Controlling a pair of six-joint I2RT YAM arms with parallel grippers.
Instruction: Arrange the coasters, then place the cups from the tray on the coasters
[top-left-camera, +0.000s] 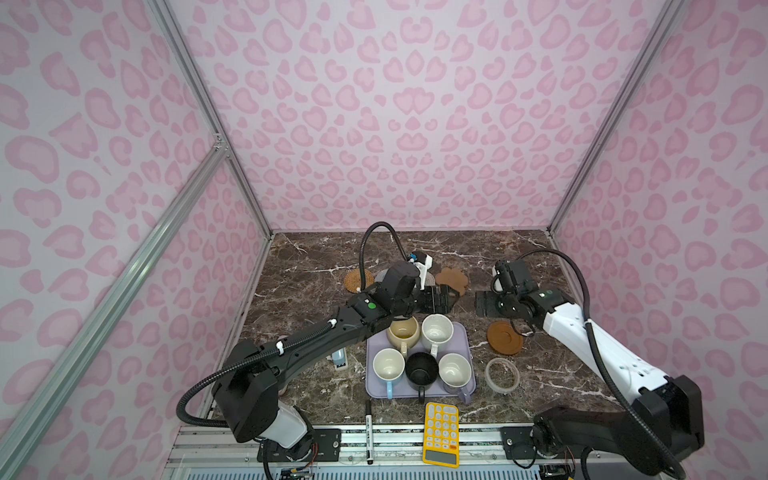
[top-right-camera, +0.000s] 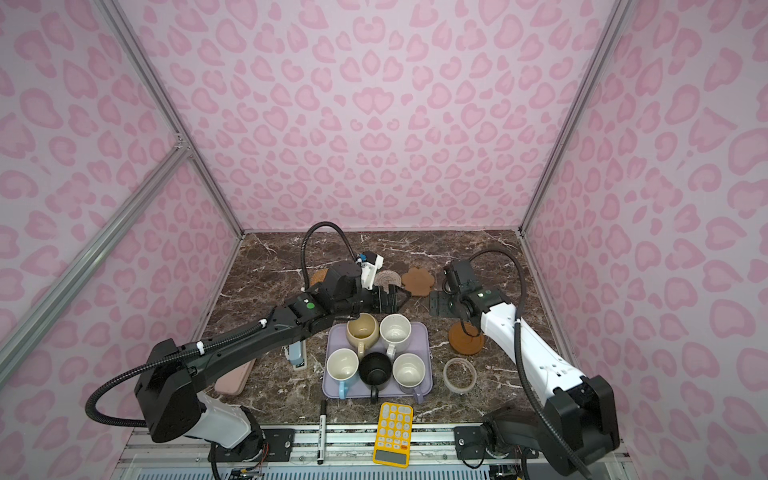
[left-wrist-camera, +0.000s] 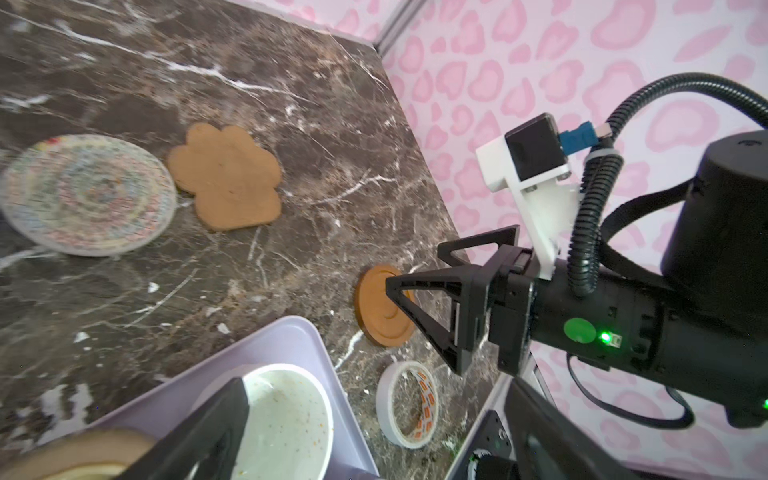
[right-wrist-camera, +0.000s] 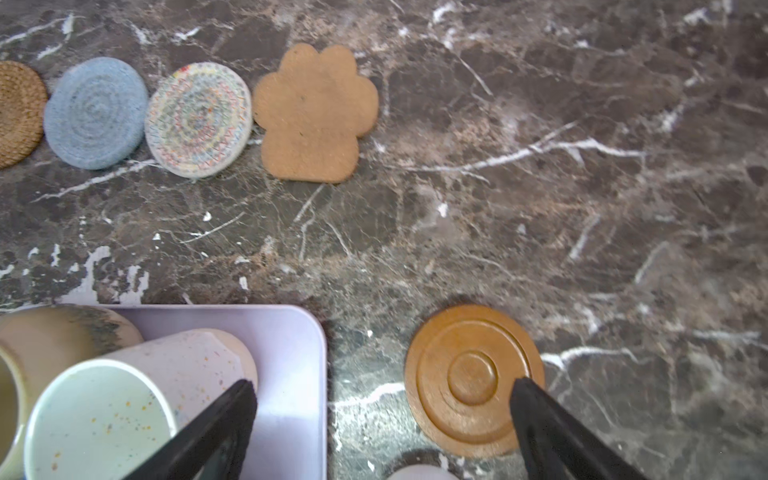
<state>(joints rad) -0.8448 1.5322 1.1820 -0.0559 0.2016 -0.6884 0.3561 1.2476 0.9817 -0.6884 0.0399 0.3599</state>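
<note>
Woven orange mat (right-wrist-camera: 16, 112), grey-blue mat (right-wrist-camera: 95, 113), cream mat (right-wrist-camera: 198, 119) and flower mat (right-wrist-camera: 316, 114) make the back row. My left claw (top-left-camera: 438, 300) hangs open and empty behind the tray (right-wrist-camera: 291, 353), which holds all five cups (top-left-camera: 437, 332). The amber disc (right-wrist-camera: 469, 380) lies alone right of the tray. My right claw (right-wrist-camera: 382, 384), open and empty, is nearer. The disc sits under one fingertip, off-centre.

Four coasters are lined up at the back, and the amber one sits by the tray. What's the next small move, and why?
Probably lower the open right claw onto the amber disc and grip its edge. The disc lies apart from the row, beside the tray. The claw hangs near it, and there is room next to the flower-shaped coaster.
</note>
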